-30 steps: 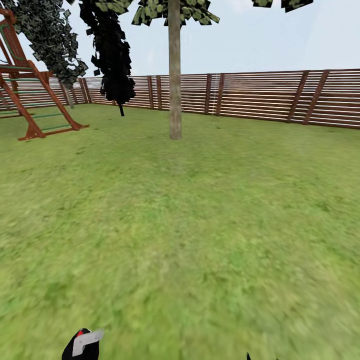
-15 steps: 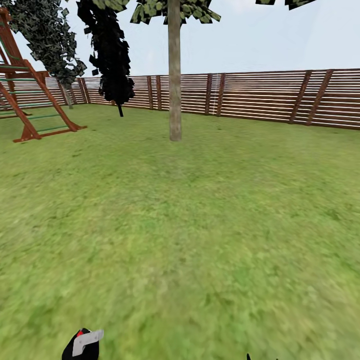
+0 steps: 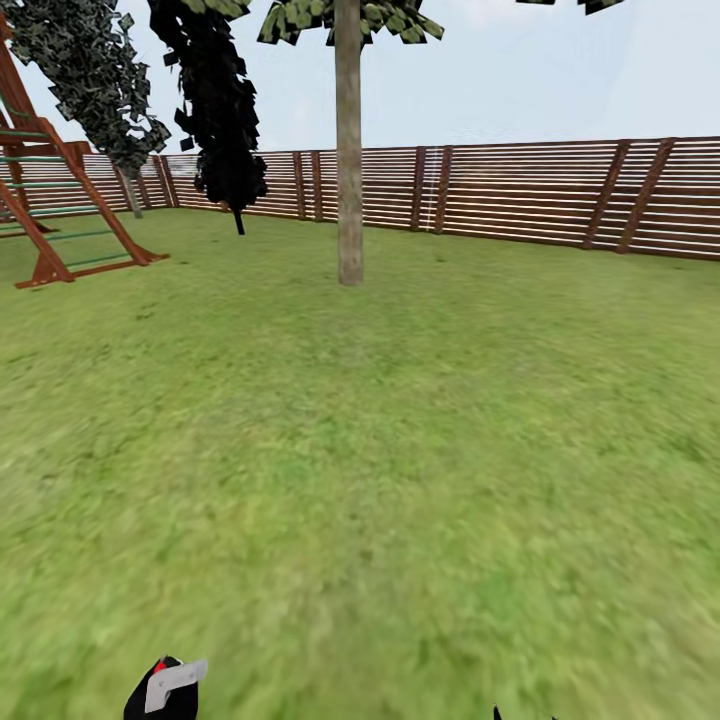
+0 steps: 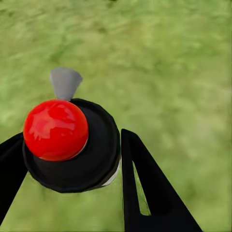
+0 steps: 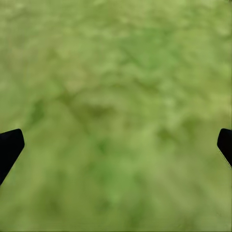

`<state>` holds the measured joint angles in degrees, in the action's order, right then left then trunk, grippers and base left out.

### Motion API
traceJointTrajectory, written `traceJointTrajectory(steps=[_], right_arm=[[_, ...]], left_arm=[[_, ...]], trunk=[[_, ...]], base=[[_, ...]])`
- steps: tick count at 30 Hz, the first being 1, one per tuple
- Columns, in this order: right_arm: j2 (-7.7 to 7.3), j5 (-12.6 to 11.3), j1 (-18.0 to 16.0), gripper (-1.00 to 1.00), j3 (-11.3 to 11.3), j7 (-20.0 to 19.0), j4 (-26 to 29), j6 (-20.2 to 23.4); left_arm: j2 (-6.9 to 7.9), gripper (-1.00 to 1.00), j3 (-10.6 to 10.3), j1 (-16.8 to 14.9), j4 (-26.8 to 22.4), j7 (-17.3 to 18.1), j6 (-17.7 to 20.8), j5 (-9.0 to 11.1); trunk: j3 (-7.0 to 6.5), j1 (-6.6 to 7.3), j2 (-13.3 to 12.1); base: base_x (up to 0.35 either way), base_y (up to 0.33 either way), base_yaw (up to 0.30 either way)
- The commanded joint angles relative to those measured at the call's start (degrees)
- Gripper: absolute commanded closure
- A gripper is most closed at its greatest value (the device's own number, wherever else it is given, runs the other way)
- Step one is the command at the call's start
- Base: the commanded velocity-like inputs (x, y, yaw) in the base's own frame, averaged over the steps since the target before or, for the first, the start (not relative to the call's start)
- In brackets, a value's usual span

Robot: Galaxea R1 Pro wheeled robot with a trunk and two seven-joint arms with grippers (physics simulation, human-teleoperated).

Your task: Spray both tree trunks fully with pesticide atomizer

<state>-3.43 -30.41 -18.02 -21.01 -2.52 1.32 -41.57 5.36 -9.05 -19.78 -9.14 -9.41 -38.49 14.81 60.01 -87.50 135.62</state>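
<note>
In the garden, the lawn (image 3: 400,450) stretches ahead to a brown slat fence (image 3: 530,190). One tree with a thick, pale grey-brown tree trunk (image 3: 349,170) stands straight ahead, well beyond arm's reach. The other thick-trunked tree is out of view, and no pesticide specks are in view. My left gripper (image 4: 72,166) is shut on the pesticide atomizer (image 4: 92,154), a black body with a red cap (image 4: 55,129) and a grey nozzle (image 4: 65,82). The atomizer (image 3: 165,688) also pokes up at the head view's lower edge. My right gripper (image 5: 116,145) hangs open over the grass, holding nothing.
A red-brown wooden climbing frame (image 3: 60,210) stands at the far left. A thin-stemmed dark columnar tree (image 3: 222,110) and a leafy grey-green tree (image 3: 95,80) grow near the back fence. Open grass lies between me and the trunk.
The whole view has crept forward: the trunk sits slightly lower and nearer, and the climbing frame has slid leftward. Both grippers hold the same pose.
</note>
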Motion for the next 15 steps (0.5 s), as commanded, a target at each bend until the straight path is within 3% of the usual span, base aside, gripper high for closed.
traceJointTrajectory(steps=[1,15], right_arm=[[0.0,0.0,0.0,-1.0,0.0,0.0,0.0,0.0],[-0.01,0.0,0.0,-1.0,0.0,0.0,0.0,0.0]], left_arm=[[0.0,1.0,0.0,0.0,0.0,0.0,0.0,0.0],[0.0,1.0,0.0,0.0,0.0,0.0,0.0,0.0]], trunk=[[0.0,0.0,0.0],[0.0,0.0,0.0]], base=[[0.34,0.0,0.0],[0.34,0.0,0.0]])
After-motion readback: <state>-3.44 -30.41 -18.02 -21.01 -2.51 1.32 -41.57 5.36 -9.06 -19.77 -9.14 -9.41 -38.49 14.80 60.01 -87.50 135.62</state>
